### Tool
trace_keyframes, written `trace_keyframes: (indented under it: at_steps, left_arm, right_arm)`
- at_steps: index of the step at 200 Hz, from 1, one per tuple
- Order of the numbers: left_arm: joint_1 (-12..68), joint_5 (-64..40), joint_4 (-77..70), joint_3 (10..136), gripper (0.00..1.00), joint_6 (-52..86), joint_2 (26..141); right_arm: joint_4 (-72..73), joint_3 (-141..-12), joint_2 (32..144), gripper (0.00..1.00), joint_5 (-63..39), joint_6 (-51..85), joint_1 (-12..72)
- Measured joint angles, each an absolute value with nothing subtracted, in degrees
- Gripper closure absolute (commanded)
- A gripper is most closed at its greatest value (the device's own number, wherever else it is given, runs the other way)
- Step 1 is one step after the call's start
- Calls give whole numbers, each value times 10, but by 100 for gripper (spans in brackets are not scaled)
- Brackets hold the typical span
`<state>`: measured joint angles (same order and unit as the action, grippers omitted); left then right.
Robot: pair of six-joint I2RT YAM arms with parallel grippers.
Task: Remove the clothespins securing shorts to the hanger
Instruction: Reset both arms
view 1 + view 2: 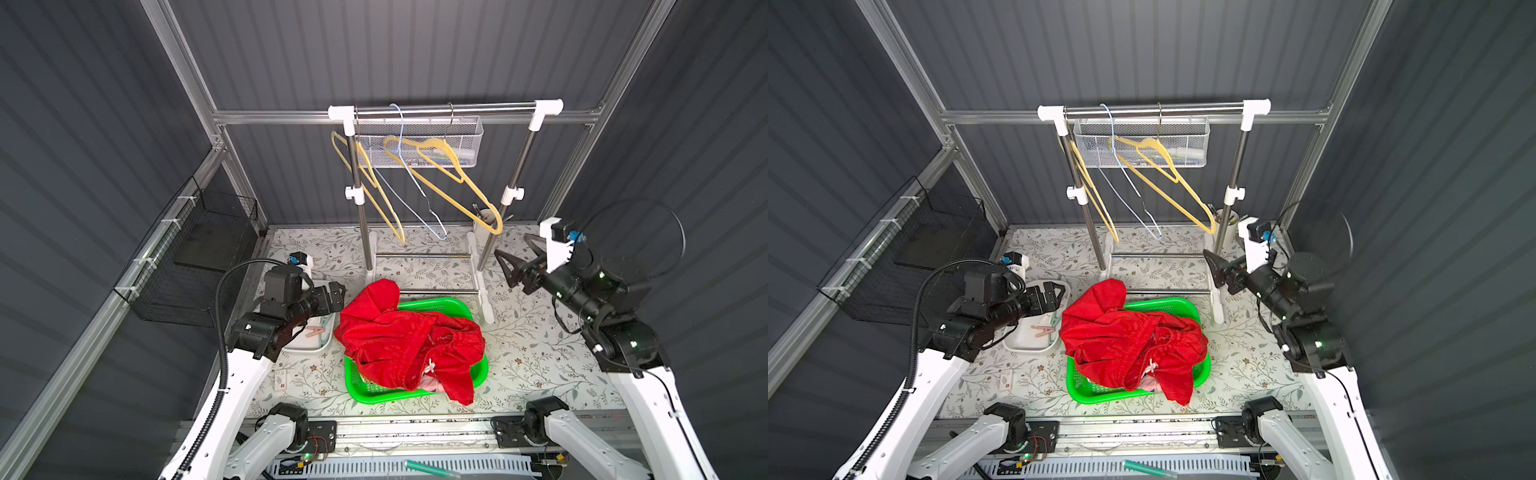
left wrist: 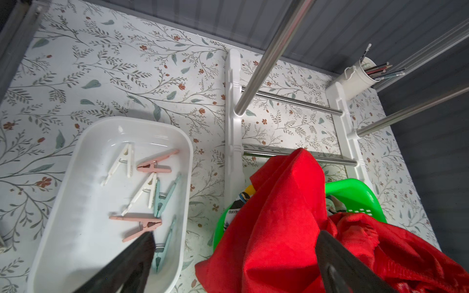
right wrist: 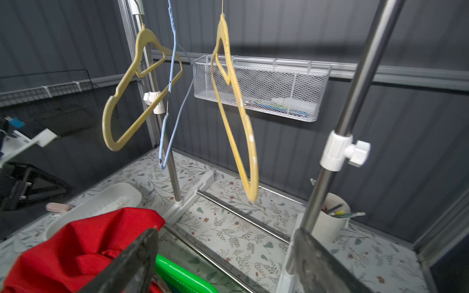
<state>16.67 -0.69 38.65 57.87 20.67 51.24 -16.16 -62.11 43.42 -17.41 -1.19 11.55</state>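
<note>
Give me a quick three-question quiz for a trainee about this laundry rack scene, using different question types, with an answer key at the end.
1. True or false: the two yellow hangers and the thin blue wire hanger hang bare.
2. Where do the red fabric shorts lie? A) in the green plastic basket B) in the black wire basket C) over the rail
3. Fill in: the white plastic tray holds ___ small plastic clothespins.
Key: 1 true; 2 A; 3 six.
</note>
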Motion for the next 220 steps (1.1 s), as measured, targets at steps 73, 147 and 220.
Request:
trace_keyframes:
  at_steps: [73,147,220]
  left_arm:
    - [167,131,267,494,0,159,473]
    - [167,234,130,393,0,128,547]
    - [119,273,-80,294,0,77,691]
  right_arm:
    - [-59,-375,353,1,9,38,110]
    - [69,-221,381,1,91,57,75]
    - [262,-127,519,1,94,72,26]
